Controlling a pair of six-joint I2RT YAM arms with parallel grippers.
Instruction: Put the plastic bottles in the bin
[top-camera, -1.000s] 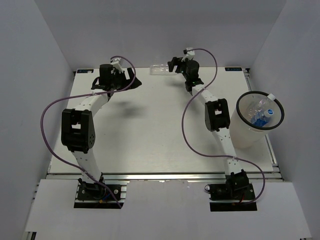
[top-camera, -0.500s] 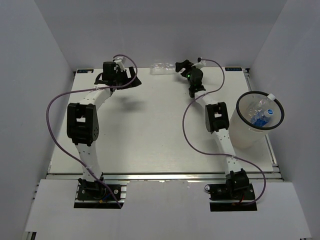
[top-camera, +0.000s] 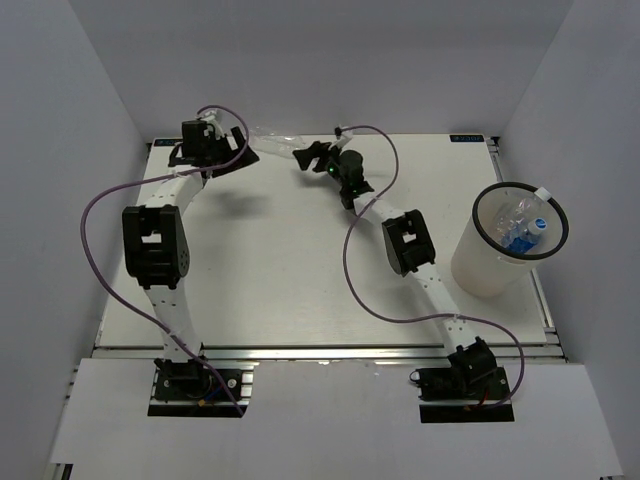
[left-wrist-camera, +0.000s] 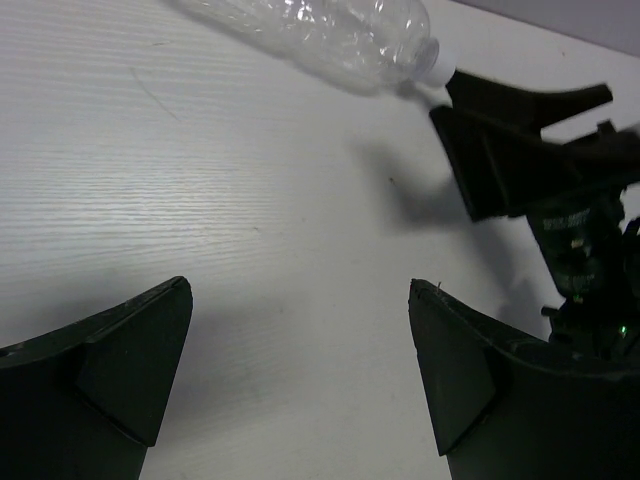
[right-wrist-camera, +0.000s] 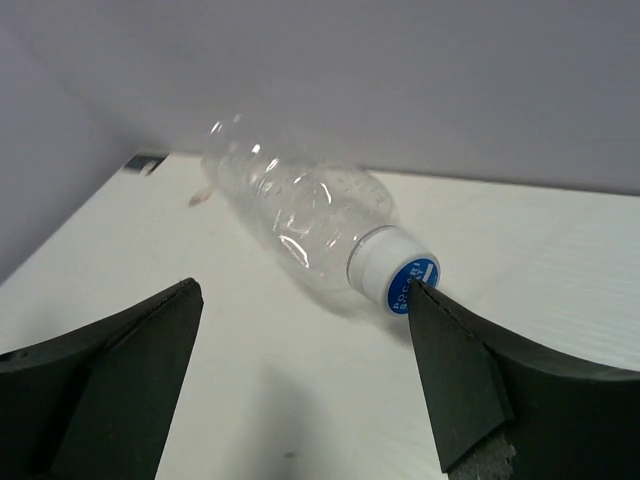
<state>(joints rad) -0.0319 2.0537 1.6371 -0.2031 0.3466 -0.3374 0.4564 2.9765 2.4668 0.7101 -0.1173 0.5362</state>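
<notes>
A clear unlabelled bottle (top-camera: 270, 139) with a white and blue cap (right-wrist-camera: 395, 268) lies on its side at the table's far edge, between my two grippers. In the right wrist view the bottle (right-wrist-camera: 300, 215) lies just ahead of my open right gripper (right-wrist-camera: 300, 290), and the right fingertip (right-wrist-camera: 425, 300) is at its cap. My right gripper (top-camera: 305, 155) is just right of the bottle. My left gripper (top-camera: 240, 152) is open and empty, left of the bottle (left-wrist-camera: 320, 35). The bin (top-camera: 478, 270) stands at the right and holds bottles, one with a blue cap (top-camera: 540, 224).
The white back wall rises right behind the bottle. My right gripper's black fingers (left-wrist-camera: 520, 130) show in the left wrist view close to the bottle's cap. Purple cables loop over both arms. The table's (top-camera: 300, 260) middle is bare white.
My right gripper has swung left along the back edge, and the clear bottle now lies further left. My left gripper has shifted slightly left. Both stay open.
</notes>
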